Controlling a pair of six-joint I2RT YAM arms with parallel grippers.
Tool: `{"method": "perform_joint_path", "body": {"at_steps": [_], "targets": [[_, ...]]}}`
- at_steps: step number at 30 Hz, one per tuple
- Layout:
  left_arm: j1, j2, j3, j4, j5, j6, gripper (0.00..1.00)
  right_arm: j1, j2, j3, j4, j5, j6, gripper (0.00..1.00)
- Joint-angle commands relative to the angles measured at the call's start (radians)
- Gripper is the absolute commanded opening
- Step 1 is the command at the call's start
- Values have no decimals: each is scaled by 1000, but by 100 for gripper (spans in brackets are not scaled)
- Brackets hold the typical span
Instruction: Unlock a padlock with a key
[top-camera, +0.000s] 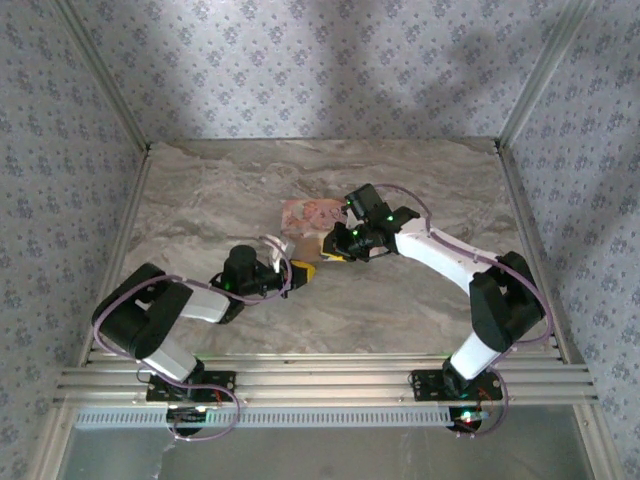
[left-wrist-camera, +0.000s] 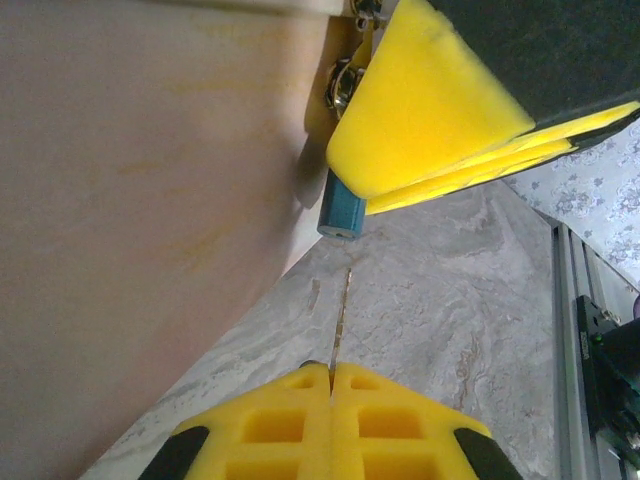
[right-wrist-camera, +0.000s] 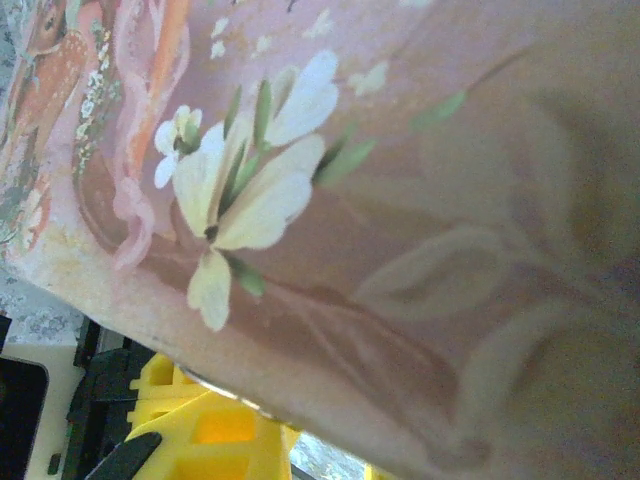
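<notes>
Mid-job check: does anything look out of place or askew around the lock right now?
No: the pink printed box stands squarely in place. In the left wrist view it appears to rise steeply off the table beside the padlock, and it sits very close to the right wrist camera. Nothing looks spilled or broken.

Nothing legible anywhere: no words, numbers, brands or signs to be read. On the pink-orange box (right-wrist-camera: 330, 190), printed pictures without lettering: pale flowers with green leaves, an orange-brown figure at one corner
</notes>
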Motion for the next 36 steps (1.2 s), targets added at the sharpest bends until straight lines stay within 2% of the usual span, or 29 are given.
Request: {"method": "perform_joint_path", "body": {"at_steps": [1,24,36], "targets": [[-9,9,24,69,1,-15,0,-5,-45,26,37,-31,7,0],[-14,35,51,86,-33,-38,0,5,-48,26,58,-30,22,0],[-14,48,55,148,-67,-117,0,15,-44,-12,78,-26,39,0]]}}
